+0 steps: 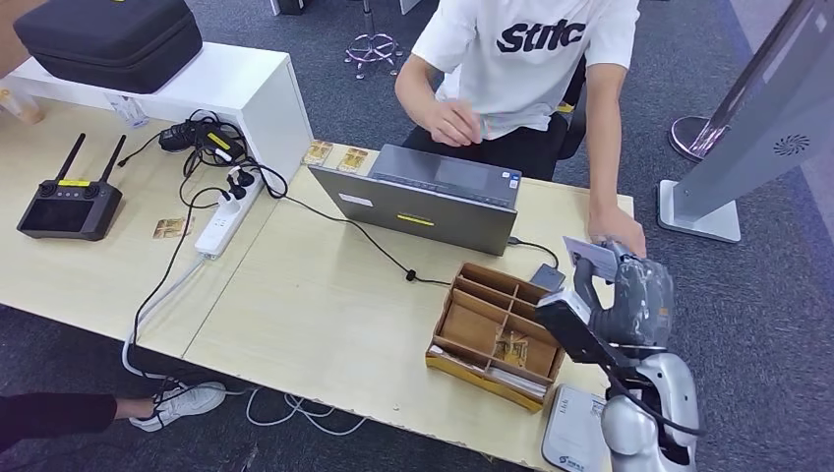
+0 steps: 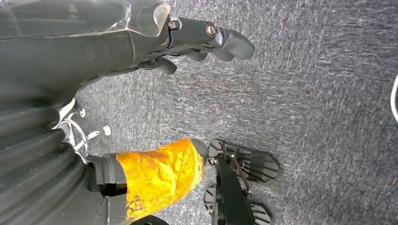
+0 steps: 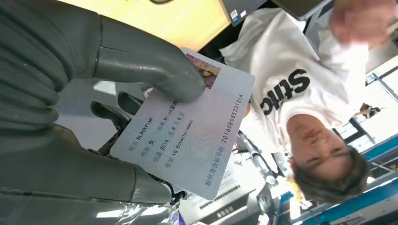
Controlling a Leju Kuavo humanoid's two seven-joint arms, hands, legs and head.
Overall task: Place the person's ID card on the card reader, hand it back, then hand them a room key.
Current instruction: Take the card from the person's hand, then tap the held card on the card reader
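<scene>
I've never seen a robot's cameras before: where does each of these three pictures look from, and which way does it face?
Head view: high on the body, looking down at the table; the right hand rises from below, holding the ID card.
Left wrist view: behind the hanging left hand, facing carpet.
Right wrist view: behind the right hand, thumb pressed on the card, facing the person.
Head and right wrist views share card, hand and person.

This looks like an office set up as a reception desk: grey carpet (image 1: 325, 59), a pale wooden desk (image 1: 315, 315) in the middle with a laptop (image 1: 433, 202), a power strip (image 1: 226, 211) at left, a card reader (image 1: 575, 433) at lower right.
</scene>
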